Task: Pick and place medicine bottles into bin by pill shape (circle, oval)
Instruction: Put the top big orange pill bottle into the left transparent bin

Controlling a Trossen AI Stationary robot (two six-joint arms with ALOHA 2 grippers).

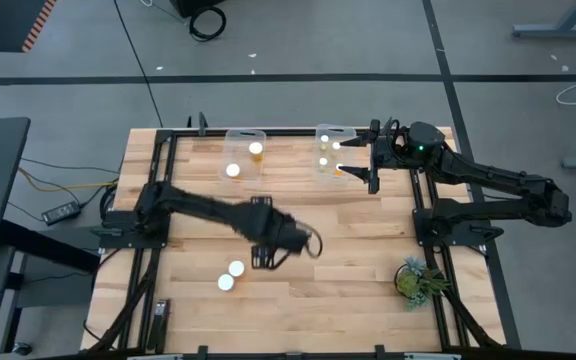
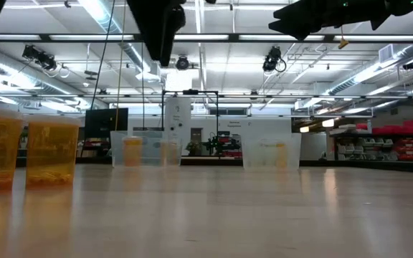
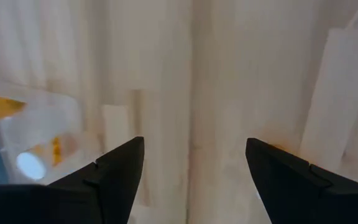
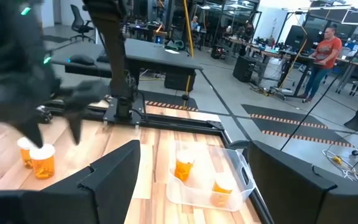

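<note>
1. We see two small amber-orange medicine bottles with round white caps standing close together on the pale wooden table (image 1: 348,250), toward its near-left part: one bottle (image 1: 237,268) and its neighbour (image 1: 226,282)
2. Two more capped amber bottles sit in the left clear plastic bin (image 1: 245,140) at the far edge: one (image 1: 256,149) and one (image 1: 233,170)
3. The right clear plastic bin (image 1: 330,132), just beside it, holds further bottles (image 1: 323,161); we count perhaps three or four, but the overhead view is too small to be sure
4. The left gripper (image 1: 265,258) hangs above the middle of the table, just right of the loose pair and not touching them; its fingers (image 3: 120,171) stand spread apart with only bare wood between them
5. The right gripper (image 1: 372,158) hovers at the right bin's edge, its fingers (image 4: 114,171) wide apart and holding nothing
6. A small green potted plant (image 1: 415,279) stands near the table's right edge
7. Beyond the table, a person in an orange shirt (image 4: 323,55) stands at a desk
</note>
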